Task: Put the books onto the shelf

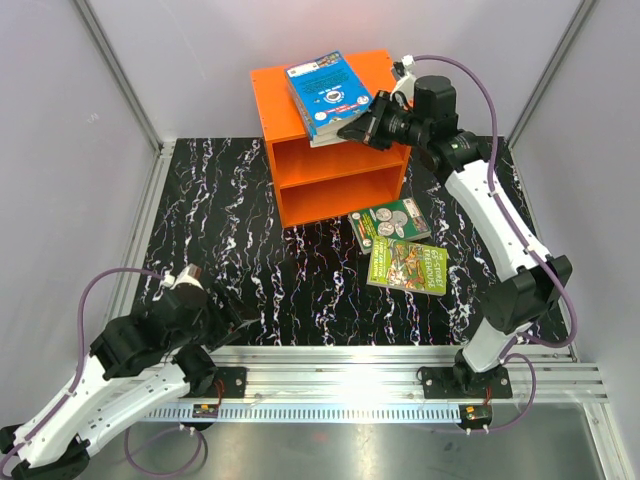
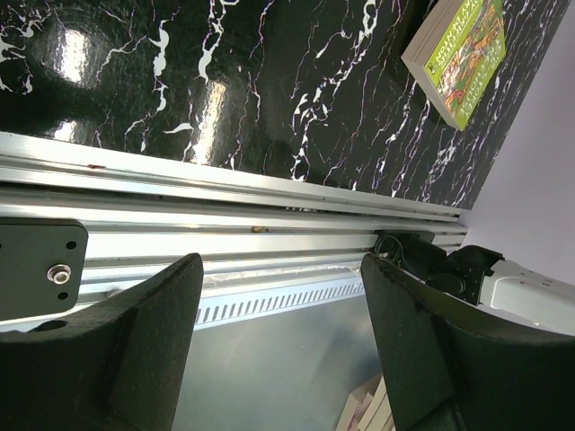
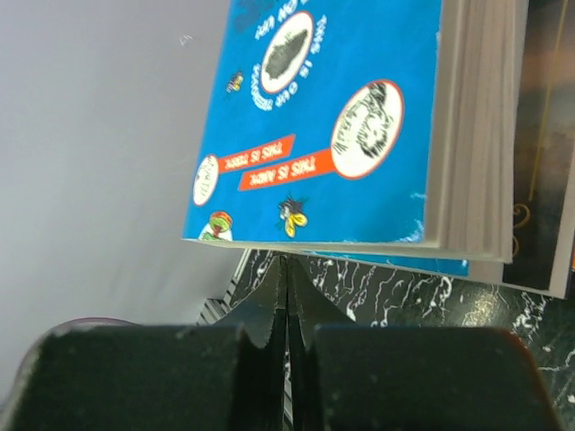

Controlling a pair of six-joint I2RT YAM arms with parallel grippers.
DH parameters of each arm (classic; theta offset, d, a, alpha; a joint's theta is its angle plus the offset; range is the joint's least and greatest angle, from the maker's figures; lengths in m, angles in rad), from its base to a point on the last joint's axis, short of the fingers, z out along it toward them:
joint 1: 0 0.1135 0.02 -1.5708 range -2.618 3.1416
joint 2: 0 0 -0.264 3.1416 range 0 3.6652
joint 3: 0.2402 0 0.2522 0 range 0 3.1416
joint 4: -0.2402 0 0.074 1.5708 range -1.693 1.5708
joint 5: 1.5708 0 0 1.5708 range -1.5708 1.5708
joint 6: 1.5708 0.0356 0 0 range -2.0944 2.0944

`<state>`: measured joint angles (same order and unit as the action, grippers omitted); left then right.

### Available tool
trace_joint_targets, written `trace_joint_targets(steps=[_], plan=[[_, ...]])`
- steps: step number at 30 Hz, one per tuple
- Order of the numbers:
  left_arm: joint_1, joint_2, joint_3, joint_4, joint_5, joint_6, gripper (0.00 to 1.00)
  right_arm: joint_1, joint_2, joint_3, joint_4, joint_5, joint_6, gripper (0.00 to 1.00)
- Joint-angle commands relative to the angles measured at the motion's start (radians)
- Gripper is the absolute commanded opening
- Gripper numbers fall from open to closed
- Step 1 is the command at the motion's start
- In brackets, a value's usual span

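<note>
Right gripper [image 3: 286, 274] was pressed shut on nothing, tips just beside the blue books [image 1: 325, 92] stacked flat atop the orange shelf [image 1: 272, 105]. A green coin book [image 1: 393, 222] and another green book [image 1: 408, 266] lay on the table [image 1: 230, 230] in front. Left gripper [image 2: 280, 287] hung spread, empty, low by the rail [image 2: 225, 184].

The bright orange box shelf [image 1: 340, 182] stands on a black marble-patterned table top [image 1: 230, 250] with white and faint purple veins. On top of the shelf lies a bright blue paperback [image 1: 325, 92] with white ovals and orange-red banners. In front of the shelf are a green paperback with silver coins [image 1: 394, 223] and a lime-green paperback with a many-coloured picture [image 1: 408, 266].
</note>
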<state>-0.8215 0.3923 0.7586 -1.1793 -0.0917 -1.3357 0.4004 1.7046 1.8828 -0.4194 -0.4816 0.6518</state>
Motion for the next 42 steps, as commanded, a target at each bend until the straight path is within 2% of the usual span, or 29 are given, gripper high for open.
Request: trace_joint_targets(steps=[1, 6, 10, 12, 13, 15, 16, 17, 18, 19, 21, 22, 24, 25, 26, 33, 42], plan=[[0.001, -0.004, 0.005, 0.033, -0.034, -0.011, 0.74, 0.008, -0.045, -0.008, -0.027, 0.011, -0.046, 0.0], [0.001, 0.028, -0.025, 0.102, -0.013, -0.003, 0.75, 0.008, -0.178, -0.135, -0.07, 0.04, -0.087, 0.0], [0.002, 0.117, -0.038, 0.199, 0.024, 0.049, 0.75, 0.006, -0.313, -0.307, -0.12, 0.129, -0.126, 0.0], [0.002, 0.201, -0.039, 0.271, 0.059, 0.073, 0.75, -0.005, -0.381, -0.353, -0.168, 0.228, -0.138, 0.0], [0.002, 0.227, -0.036, 0.297, 0.072, 0.098, 0.75, -0.015, -0.393, -0.39, -0.226, 0.257, -0.138, 0.0], [0.002, 0.328, -0.021, 0.375, 0.113, 0.124, 0.75, -0.112, -0.404, -0.433, -0.28, 0.233, -0.117, 0.01], [0.001, 0.367, -0.01, 0.423, 0.122, 0.15, 0.75, -0.211, -0.392, -0.488, -0.326, 0.175, -0.089, 0.18], [0.002, 0.402, -0.001, 0.45, 0.138, 0.167, 0.75, -0.212, -0.388, -0.525, -0.337, 0.141, -0.077, 0.3], [0.001, 0.439, 0.011, 0.475, 0.162, 0.182, 0.75, -0.301, -0.384, -0.562, -0.347, 0.115, -0.067, 0.47], [0.001, 0.529, 0.046, 0.498, 0.176, 0.216, 0.75, -0.334, -0.37, -0.62, -0.372, 0.101, -0.064, 0.81], [0.002, 0.632, 0.094, 0.561, 0.21, 0.257, 0.75, -0.395, -0.355, -0.658, -0.397, 0.112, -0.078, 0.97], [0.001, 0.736, 0.122, 0.573, 0.22, 0.295, 0.75, -0.394, -0.338, -0.681, -0.425, 0.147, -0.084, 1.0], [0.001, 0.86, 0.243, 0.598, 0.262, 0.335, 0.76, -0.445, -0.32, -0.705, -0.455, 0.172, -0.11, 1.0], [-0.001, 0.976, 0.29, 0.598, 0.274, 0.372, 0.76, -0.457, -0.309, -0.717, -0.472, 0.195, -0.113, 1.0], [-0.001, 1.028, 0.4, 0.584, 0.28, 0.389, 0.77, -0.468, -0.307, -0.732, -0.472, 0.196, -0.113, 1.0], [-0.002, 1.41, 0.764, 0.529, 0.222, 0.513, 0.82, -0.495, -0.293, -0.898, -0.375, 0.113, -0.069, 1.0], [-0.002, 1.619, 0.786, 0.753, 0.212, 0.538, 0.82, -0.495, -0.281, -0.962, -0.381, 0.103, -0.103, 1.0]])
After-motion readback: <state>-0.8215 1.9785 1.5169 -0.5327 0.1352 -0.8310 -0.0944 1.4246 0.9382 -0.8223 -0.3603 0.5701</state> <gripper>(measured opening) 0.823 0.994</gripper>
